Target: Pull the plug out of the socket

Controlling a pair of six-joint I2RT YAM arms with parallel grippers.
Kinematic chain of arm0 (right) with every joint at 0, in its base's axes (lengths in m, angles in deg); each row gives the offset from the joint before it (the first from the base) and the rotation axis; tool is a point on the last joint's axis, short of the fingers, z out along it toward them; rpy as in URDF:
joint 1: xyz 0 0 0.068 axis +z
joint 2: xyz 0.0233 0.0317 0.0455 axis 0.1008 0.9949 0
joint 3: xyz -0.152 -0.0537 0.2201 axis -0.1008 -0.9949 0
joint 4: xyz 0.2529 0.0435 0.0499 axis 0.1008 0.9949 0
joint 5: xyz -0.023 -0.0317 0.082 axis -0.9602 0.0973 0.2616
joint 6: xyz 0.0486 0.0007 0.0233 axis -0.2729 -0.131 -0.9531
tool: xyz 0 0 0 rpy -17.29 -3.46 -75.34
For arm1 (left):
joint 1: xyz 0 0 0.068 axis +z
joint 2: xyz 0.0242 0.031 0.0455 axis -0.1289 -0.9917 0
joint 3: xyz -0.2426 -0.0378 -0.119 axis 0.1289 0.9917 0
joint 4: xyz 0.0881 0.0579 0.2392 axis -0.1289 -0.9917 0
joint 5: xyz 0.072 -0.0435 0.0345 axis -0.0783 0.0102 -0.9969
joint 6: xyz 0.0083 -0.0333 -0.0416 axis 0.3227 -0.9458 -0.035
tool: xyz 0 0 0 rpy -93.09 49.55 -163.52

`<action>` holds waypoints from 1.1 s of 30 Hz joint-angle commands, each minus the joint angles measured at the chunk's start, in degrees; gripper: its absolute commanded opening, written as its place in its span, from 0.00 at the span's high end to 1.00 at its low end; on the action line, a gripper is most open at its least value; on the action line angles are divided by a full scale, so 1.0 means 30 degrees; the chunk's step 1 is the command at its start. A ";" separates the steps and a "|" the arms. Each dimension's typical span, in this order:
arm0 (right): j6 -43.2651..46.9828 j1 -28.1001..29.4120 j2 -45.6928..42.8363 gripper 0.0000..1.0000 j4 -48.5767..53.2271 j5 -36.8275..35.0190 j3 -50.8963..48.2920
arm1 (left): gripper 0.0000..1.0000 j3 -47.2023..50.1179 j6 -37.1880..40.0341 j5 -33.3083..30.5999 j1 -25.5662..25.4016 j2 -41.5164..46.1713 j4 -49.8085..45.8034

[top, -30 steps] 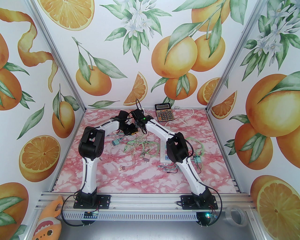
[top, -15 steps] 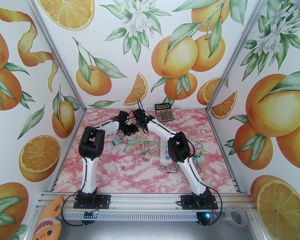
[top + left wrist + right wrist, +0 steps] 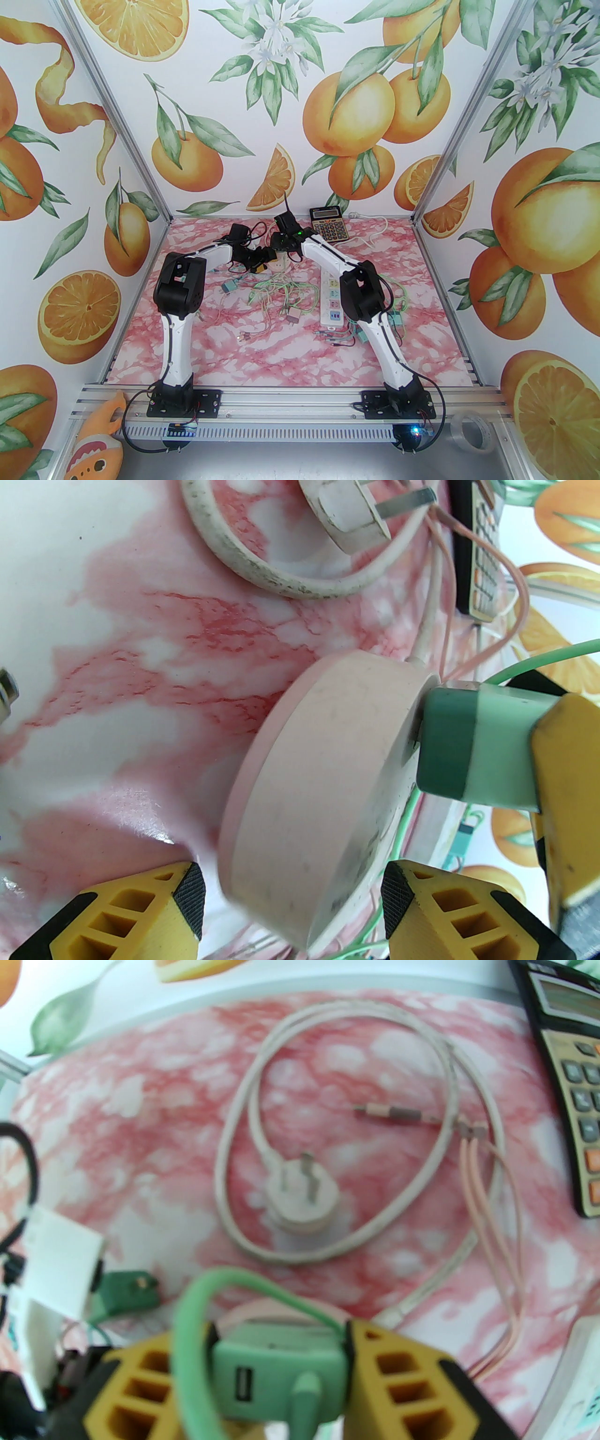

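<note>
- Clamping the green plug [image 3: 276, 1372] from both sides, the right gripper [image 3: 279, 1335] held it firmly.
- The plug's end met the round pink socket [image 3: 318, 761].
- The left gripper [image 3: 290, 892] stood open, its fingers flanking the socket.
- Both sat far back on the table [image 3: 281, 356], near a calculator [image 3: 329, 225].

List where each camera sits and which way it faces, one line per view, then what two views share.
Top external: above and behind the bases, facing down at the pink marble table; both arms, left gripper and right gripper show.
Left wrist: on the left arm, facing along its open yellow fingers at the round pale pink socket.
Right wrist: on the right arm, facing down past its yellow fingers, shut on the mint-green plug.
Shared: both wrist views show that plug and the black calculator.
</note>
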 commanded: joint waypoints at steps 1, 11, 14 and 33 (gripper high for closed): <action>-0.0010 0.1293 0.0505 0.65 -0.0346 0.2909 0.0591 | 0.40 -0.0665 0.1400 -0.0223 -0.0758 -0.1645 0.1734; 0.0033 0.1249 0.0480 0.64 -0.0379 0.2940 0.0162 | 0.64 0.0574 0.0187 -0.0673 -0.0870 -0.1764 0.2739; 0.0315 0.1427 0.0487 0.64 0.0122 0.2616 0.0773 | 0.67 0.0339 0.0249 -0.0765 -0.0886 -0.2029 0.2096; -0.2755 -0.0403 -0.2679 0.66 -0.5383 0.4622 -0.4031 | 0.72 0.0844 -0.0637 -0.0693 -0.0586 -0.2826 0.1322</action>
